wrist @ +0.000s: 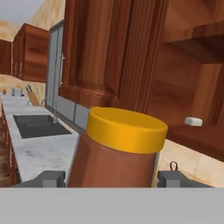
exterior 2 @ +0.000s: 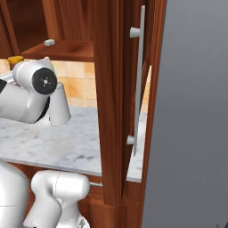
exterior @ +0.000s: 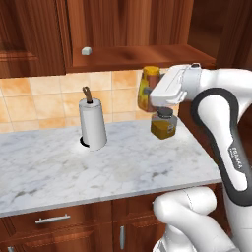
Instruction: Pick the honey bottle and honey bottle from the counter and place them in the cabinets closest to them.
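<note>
One honey bottle (exterior: 147,88) is held between the gripper (exterior: 153,93) fingers, lifted clear of the marble counter (exterior: 74,167) and just below the wooden shelf ledge (exterior: 142,56) of the cabinets (exterior: 29,34). Its yellow cap (wrist: 126,129) is seen between the finger tips. An amber jar (exterior: 164,124) stands directly beneath, near the counter's right edge. A paper-towel roll (exterior: 92,123) stands well apart to the left.
</note>
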Robot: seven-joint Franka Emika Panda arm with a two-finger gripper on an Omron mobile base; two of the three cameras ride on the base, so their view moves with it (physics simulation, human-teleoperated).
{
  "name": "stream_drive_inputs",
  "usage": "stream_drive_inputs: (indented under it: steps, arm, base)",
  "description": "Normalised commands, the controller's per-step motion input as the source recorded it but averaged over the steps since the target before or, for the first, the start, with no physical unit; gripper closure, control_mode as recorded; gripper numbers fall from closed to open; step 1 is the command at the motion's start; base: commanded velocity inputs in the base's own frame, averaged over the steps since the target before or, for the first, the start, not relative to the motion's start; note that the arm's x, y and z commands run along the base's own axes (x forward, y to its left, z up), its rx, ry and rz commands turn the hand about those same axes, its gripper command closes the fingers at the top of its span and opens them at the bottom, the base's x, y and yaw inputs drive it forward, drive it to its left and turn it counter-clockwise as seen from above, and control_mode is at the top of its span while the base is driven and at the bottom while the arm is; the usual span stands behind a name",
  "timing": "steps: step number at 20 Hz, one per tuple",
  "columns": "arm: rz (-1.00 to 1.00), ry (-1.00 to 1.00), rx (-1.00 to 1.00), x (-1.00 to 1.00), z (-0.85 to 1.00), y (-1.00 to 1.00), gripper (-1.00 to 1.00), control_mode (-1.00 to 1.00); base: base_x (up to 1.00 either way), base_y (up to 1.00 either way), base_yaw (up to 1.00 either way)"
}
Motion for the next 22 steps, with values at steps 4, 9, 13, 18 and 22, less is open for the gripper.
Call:
stream_drive_inputs:
  steps: [4,9,13,18,22]
  arm:
    - [0.0,-0.01,0.0,0.13,0.45,-0.05,1.0,-1.0]
    - [-0.01,-0.11,0.01,0.19,0.14,-0.13,1.0,-1.0]
    - [-0.04,-0.2,0.0,0.2,0.26,0.0,1.0,-1.0]
    - [-0.07,-0.11,0.0,0.27,0.24,0.0,1.0,-1.0]
    - [-0.07,0.03,0.0,0.33,0.0,0.0,1.0,-1.0]
  base:
    - [0.0,0.0,0.0]
    - [0.0,0.0,0.0]
    - [0.0,0.0,0.0]
    - [0.0,0.0,0.0]
    - [0.0,0.0,0.0]
